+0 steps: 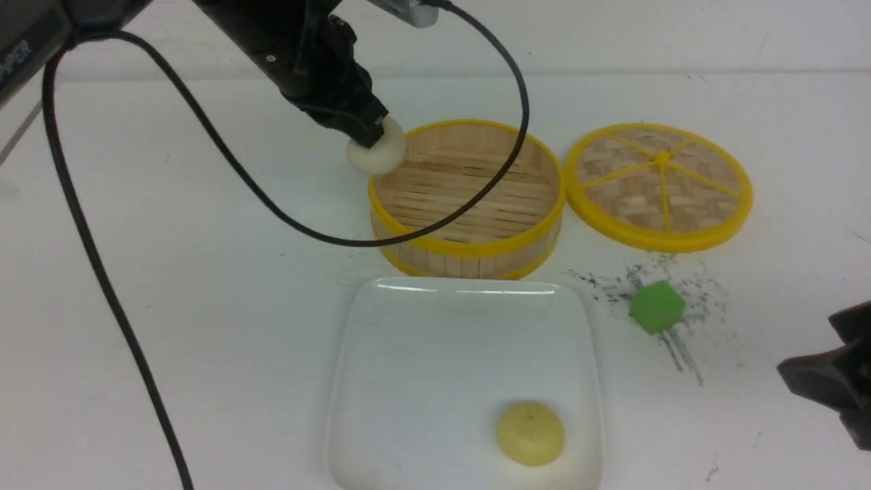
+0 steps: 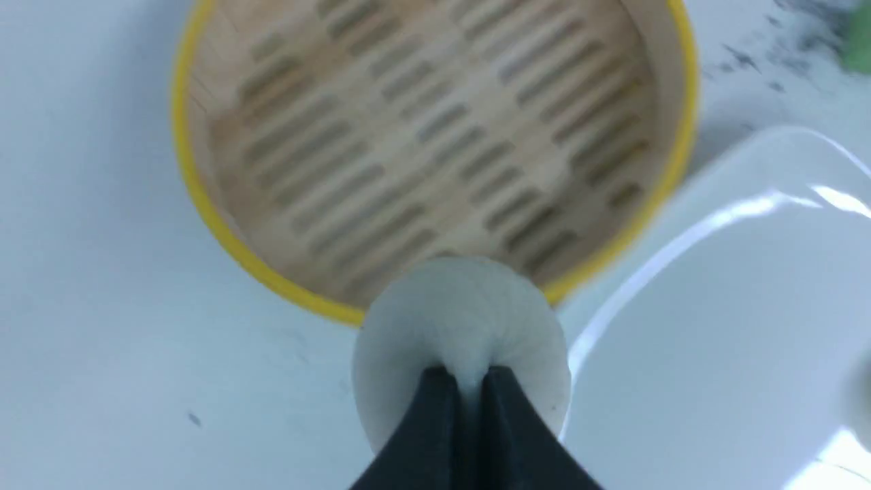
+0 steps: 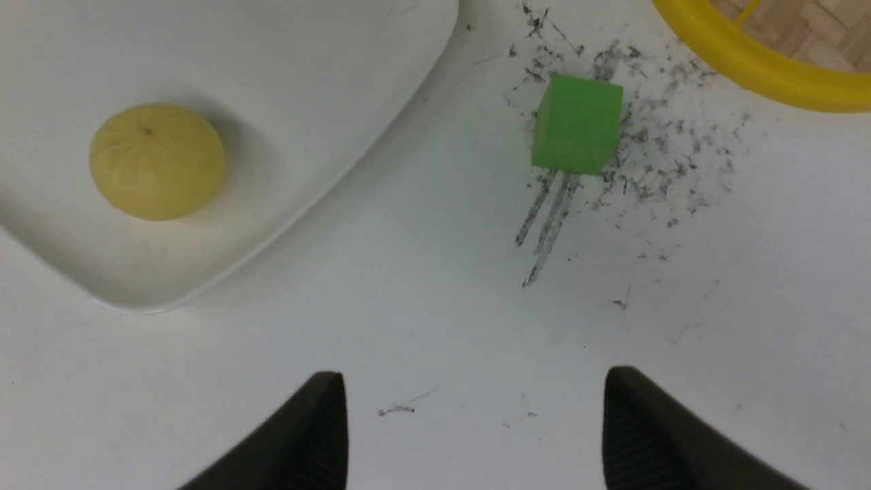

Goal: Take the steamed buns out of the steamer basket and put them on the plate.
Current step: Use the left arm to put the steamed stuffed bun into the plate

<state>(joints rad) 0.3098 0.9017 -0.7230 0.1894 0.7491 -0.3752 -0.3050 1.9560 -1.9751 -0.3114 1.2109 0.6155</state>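
yellow bun [image 1: 531, 434] is on the plate [image 1: 435, 381], sitting near the edge on the robot's side, toward the right corner. so one of two counts as done, judging by how things lie

cream bun [image 1: 376, 151] is out of the steamer basket [image 1: 466, 184] but not delivered: left pincer [image 1: 374, 136] is closed on it, tips pinched together into the soft top. it hangs by the basket's left rim, up over the far half of the table [image 1: 204, 306]. left wrist view shows the bun overlapping the yellow rim, can't tell if they touch

basket floor shows bare slats in both views, so no more picking to do i think. what's left: carry the cream bun over to the plate, lower it, let go, back off. call it well past halfway

plate has plenty of bare surface toward its far and left edges, so placement looks easy. risks: grip looks shallow and the bun looks soft, could slip or dent; the bun could also clip the basket rim if it travels low

right pincer [image 3: 474, 374] is wide with nothing in it, over by the table's right edge, looks idle and not needed for the rest. green cube [image 3: 577, 124] lies between plate and woven disc [image 1: 659, 187], not part of the job, leave it
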